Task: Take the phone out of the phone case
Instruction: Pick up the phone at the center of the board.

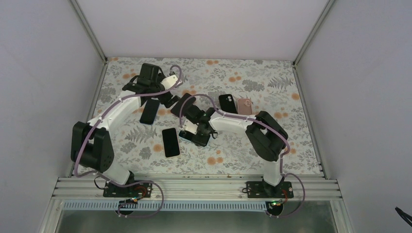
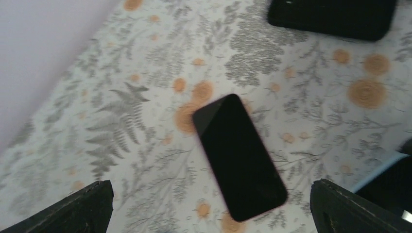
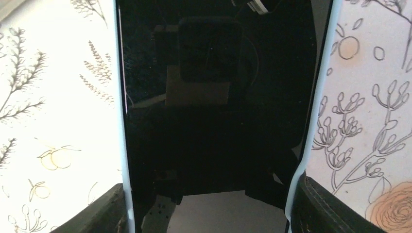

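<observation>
Right gripper point(image 3: 209, 211) is half-closed astride the phone case point(image 3: 123, 126) edges; firm hold unclear. Best to squeeze the rim evenly and keep off the phone point(image 3: 214, 121) screen. Left gripper point(image 2: 214, 208) is wide open, empty.

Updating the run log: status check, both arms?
Left gripper open, hovering over a loose phone. Right gripper shut on cased phone, long edges; phone not yet out. Nothing blocking it.

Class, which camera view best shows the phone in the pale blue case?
The right wrist view: the phone in the pale blue case fills the frame, screen up, with the right gripper flanking its long edges. In the top view that gripper hides most of it. The left wrist view does not clearly show it.
</observation>
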Robot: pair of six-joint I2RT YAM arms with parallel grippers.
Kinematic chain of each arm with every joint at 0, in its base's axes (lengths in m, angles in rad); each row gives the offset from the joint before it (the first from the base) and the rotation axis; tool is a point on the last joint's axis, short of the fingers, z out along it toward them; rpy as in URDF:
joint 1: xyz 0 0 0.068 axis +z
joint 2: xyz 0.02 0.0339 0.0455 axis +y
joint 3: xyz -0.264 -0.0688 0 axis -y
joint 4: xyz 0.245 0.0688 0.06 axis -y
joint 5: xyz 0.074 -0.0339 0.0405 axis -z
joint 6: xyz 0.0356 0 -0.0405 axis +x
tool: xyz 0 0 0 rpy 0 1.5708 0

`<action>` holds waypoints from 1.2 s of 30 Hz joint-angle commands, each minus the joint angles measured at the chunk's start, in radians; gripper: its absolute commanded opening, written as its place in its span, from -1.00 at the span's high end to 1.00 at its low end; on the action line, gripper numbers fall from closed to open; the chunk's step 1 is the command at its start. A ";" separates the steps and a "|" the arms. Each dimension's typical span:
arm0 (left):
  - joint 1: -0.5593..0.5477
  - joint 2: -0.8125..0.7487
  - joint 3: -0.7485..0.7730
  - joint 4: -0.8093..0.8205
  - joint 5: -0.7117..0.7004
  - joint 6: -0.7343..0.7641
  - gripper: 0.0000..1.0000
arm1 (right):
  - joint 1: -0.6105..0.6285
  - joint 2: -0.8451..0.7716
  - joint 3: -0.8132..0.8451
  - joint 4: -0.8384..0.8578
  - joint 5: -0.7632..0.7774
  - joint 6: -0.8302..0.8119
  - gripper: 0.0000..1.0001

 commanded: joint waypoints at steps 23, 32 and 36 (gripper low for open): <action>0.104 0.481 0.417 -0.549 0.711 0.010 -0.94 | -0.121 -0.106 0.214 0.148 0.162 -0.027 0.09; 0.092 0.523 0.465 -0.587 0.748 0.020 -0.58 | -0.120 -0.084 0.219 0.173 0.189 -0.025 0.11; 0.087 0.542 0.466 -0.606 0.751 0.031 -0.42 | -0.117 -0.088 0.216 0.174 0.198 -0.029 0.12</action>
